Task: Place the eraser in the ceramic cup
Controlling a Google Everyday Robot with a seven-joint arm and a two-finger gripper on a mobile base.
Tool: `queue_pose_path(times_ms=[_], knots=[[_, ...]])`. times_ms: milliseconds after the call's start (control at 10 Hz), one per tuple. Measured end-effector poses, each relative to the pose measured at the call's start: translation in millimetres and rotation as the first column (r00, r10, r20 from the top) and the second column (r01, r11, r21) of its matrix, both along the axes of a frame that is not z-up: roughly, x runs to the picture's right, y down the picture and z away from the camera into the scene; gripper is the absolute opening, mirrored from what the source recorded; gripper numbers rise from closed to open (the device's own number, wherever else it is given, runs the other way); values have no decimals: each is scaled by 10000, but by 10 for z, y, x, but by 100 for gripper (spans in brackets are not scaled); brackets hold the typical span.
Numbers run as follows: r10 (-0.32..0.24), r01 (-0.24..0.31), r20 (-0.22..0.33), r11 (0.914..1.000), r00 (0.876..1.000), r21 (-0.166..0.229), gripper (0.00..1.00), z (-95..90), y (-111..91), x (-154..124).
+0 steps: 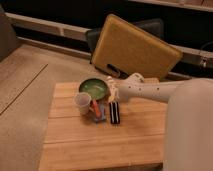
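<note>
- The gripper [112,94] hangs at the end of the pale arm [150,90], which reaches in from the right across the far part of the table. It sits just over the far end of the eraser, close beside the right rim of the green bowl. I cannot tell how wide it stands, nor whether it touches the eraser.
- The eraser [114,113] lies flat on the wood, its length running from far to near, just right of the blue-and-orange object.
- The ceramic cup [83,102] stands upright to the left of the eraser, with the blue-and-orange object [97,110] between the two.
- The green bowl [93,88] sits just beyond the cup, at the far side of the table, and is wider than it.
- The robot's pale body [189,130] fills the near right corner and hides that part of the table.
- The table [100,145] is of light wooden planks.
- Behind it a large yellow panel [136,51] leans tilted against something dark; the floor [22,85] on the left is greyish.
</note>
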State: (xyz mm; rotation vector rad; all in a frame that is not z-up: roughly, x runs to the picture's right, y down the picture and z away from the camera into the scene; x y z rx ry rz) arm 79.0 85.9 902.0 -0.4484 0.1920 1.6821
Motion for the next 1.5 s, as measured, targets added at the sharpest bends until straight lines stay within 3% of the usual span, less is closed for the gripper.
queue_pose_path(times_ms=[500, 700, 1100, 1200, 1400, 1500], knots=[[-108, 132, 428, 9983, 9990, -569, 63, 268, 150, -71], [-145, 174, 490, 9981, 9987, -596, 50, 300, 148, -72], [48, -12, 577, 9981, 9983, -624, 8, 303, 142, -42], [97, -62, 564, 9981, 9984, -618, 2, 282, 131, -25], [228, -206, 394, 9982, 9990, -564, 0, 145, 46, 22], [279, -272, 185, 9989, 9994, -395, 0, -55, -95, 63]])
